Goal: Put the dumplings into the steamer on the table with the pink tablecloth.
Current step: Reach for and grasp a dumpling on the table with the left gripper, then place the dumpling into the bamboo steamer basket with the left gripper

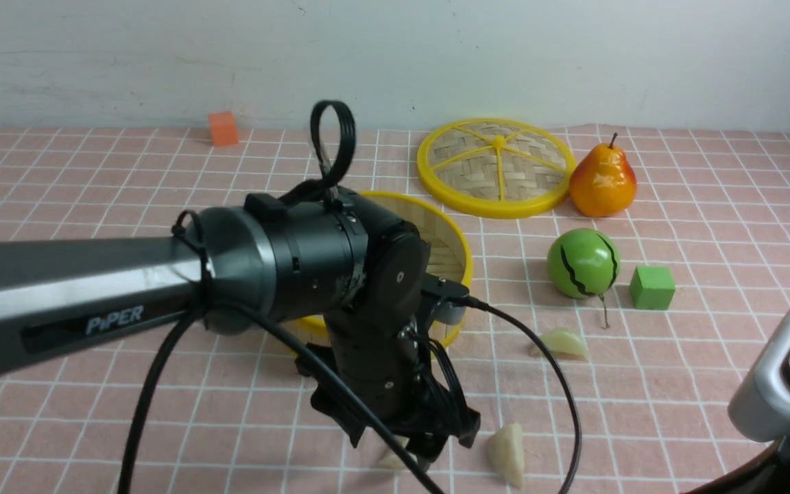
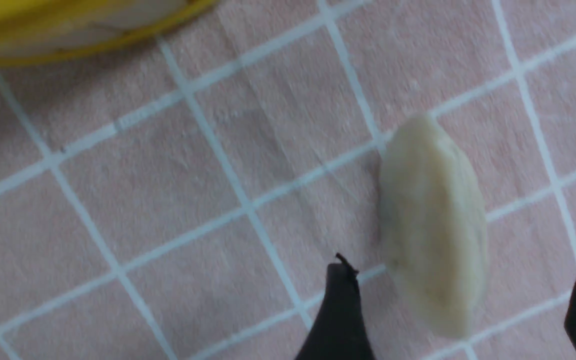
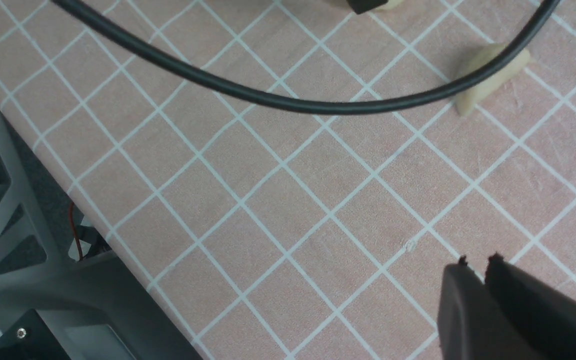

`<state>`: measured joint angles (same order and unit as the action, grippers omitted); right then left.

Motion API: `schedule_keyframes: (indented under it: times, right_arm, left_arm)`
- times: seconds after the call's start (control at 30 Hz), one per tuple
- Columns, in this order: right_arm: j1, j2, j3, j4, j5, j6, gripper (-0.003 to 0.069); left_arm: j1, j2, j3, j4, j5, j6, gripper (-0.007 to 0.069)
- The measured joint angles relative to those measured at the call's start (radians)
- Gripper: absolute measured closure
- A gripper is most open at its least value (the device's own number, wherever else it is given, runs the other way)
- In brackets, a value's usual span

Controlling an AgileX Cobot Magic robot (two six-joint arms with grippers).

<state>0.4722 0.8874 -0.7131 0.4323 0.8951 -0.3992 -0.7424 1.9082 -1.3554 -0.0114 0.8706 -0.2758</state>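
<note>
Cream dumpling [image 2: 428, 215] near the steamer [image 1: 467, 261] could squirt loose if we close our left claw [image 2: 466, 265], wide open and empty, off-centre.

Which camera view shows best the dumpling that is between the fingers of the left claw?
Left wrist view: the dumpling appears whole there. Front view: partly hidden by the left arm. Right wrist view: only a small part.
</note>
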Motion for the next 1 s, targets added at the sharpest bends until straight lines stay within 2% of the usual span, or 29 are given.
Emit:
schedule_keyframes:
  times: [0.23,0.3,0.43,0.5,0.53,0.63,0.8,1.0]
  right_arm:
    - [0.0,0.0,0.0,0.003,0.0,0.008,0.0585]
    - [0.0,0.0,0.0,0.003,0.0,0.019,0.0584]
    - [0.0,0.0,0.0,0.003,0.0,0.025,0.0582]
    - [0.0,0.0,0.0,0.003,0.0,0.026,0.0582]
    - [0.0,0.0,0.0,0.003,0.0,0.026,0.0582]
    - [0.0,0.0,0.0,0.003,-0.005,0.026,0.0582]
    - [0.0,0.0,0.0,0.003,-0.025,0.026,0.0582]
    - [0.0,0.0,0.0,0.002,-0.038,0.026,0.058]
  left_arm:
    - [0.001,0.076,0.0,0.033,-0.098,-0.054,0.0081]
    - [0.001,0.092,-0.001,0.034,-0.101,-0.063,0.0118]
    - [0.004,0.093,-0.006,0.041,-0.081,-0.064,0.0259]
    - [0.006,0.087,-0.009,0.037,-0.064,-0.061,0.0374]
    - [0.006,0.077,-0.01,0.032,-0.053,-0.057,0.039]
    - [0.005,0.056,-0.014,0.033,-0.012,-0.044,0.0384]
    - [0.006,-0.04,-0.104,0.144,0.037,-0.037,0.0384]
    - [0.072,-0.059,-0.242,0.174,0.057,-0.037,0.0384]
